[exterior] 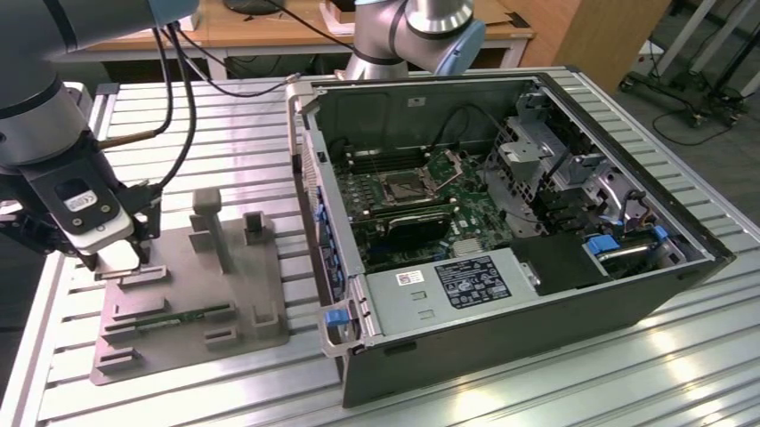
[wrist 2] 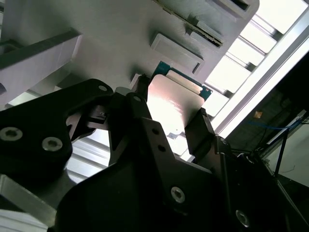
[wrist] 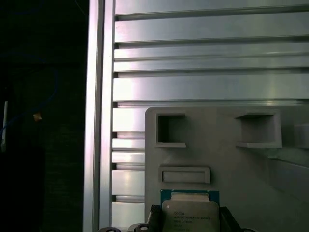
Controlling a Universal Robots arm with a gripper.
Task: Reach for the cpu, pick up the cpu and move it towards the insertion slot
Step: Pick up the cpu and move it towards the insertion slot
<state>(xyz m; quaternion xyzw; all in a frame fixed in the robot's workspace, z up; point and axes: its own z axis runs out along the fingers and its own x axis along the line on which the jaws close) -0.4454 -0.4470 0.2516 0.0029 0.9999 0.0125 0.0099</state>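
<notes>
The cpu [wrist 2: 171,99], a pale silver square with a green edge, sits between my gripper's [wrist 2: 170,105] two dark fingers [wrist 2: 141,94], which press on its opposite sides. In the first wrist view the cpu [wrist: 190,215] lies just over the grey holder block [wrist: 217,159], held by the gripper [wrist: 189,220]. In the exterior view my gripper [exterior: 119,262] is low at the left end of the grey holder block [exterior: 190,294]. The insertion slot [exterior: 410,187], a silver-framed socket with its plate raised, lies on the green board inside the open computer case [exterior: 475,338], far to the exterior view's right.
Upright grey posts [exterior: 212,222] rise from the holder block close to my gripper. A green memory stick [exterior: 166,318] lies in the block. Another arm's base [exterior: 428,27] stands behind the case. The ribbed metal table [exterior: 238,142] ends in an edge [wrist: 99,116] near the block.
</notes>
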